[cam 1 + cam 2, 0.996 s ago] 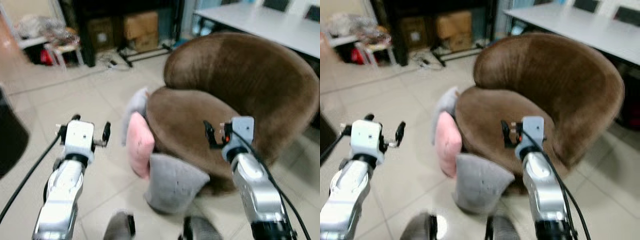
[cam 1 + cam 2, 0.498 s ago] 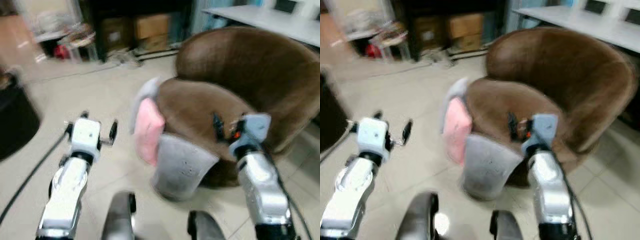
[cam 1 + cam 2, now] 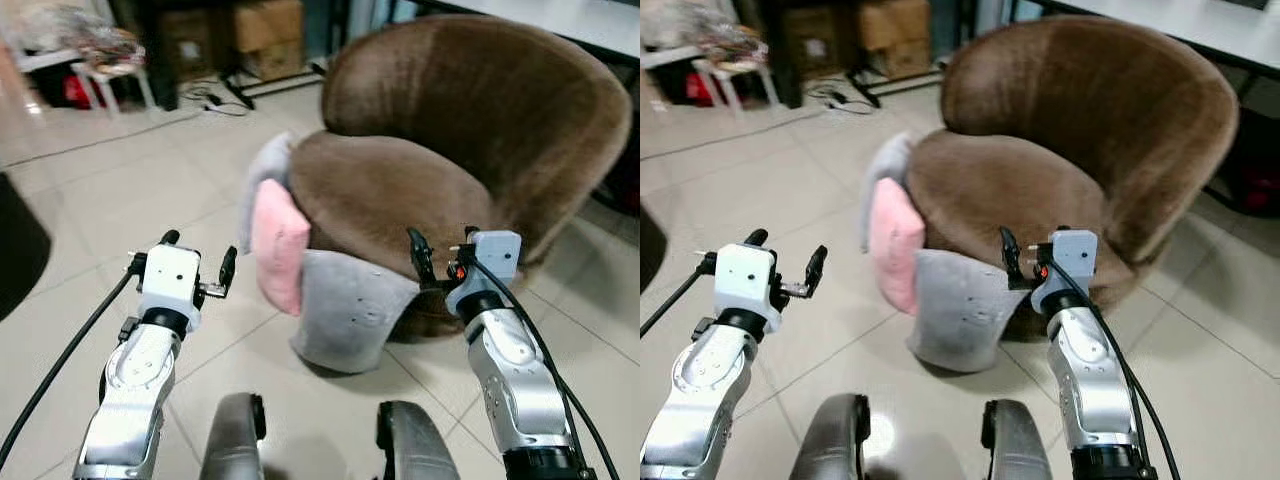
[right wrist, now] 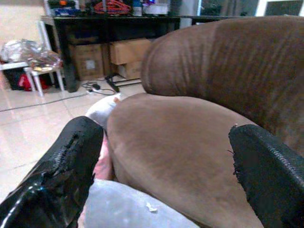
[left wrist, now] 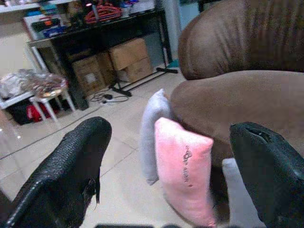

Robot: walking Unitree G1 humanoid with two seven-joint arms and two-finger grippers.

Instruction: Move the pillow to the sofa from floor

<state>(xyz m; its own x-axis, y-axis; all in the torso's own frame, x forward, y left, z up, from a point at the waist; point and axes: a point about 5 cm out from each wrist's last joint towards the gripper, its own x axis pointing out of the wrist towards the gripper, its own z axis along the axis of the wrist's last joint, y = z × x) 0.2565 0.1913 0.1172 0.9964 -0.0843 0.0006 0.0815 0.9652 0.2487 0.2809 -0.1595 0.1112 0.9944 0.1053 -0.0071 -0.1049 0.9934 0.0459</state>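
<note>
Brown plush covers the round sofa (image 3: pixel 470 130), and against its front edge three pillows stand on the tiled floor (image 3: pixel 120 200): a pale grey pillow (image 3: pixel 262 185) furthest back, a pink pillow (image 3: pixel 278 245) in the middle, and a large grey pillow (image 3: pixel 345 310) nearest the robot, leaning against the seat. Compared with half a second ago the head views are sharp again and the whole scene sits higher in the frame, so the camera has settled after a turn; the pillows themselves have not shifted. That suggests the robot has finished lining up and reaching can begin.

Both arms are held forward lower than before. The left tool (image 3: pixel 195 268) hovers over bare tile, well apart from the pink pillow, fingers spread and empty. The right tool (image 3: pixel 440 262) hangs above the large grey pillow's top edge, just beside the seat, also spread wide with nothing between its fingers.

From the left wrist, small dark print on the pink pillow's face can be made out, which the head views do not resolve. From the right wrist, a small white fleck shows on the grey pillow.
</note>
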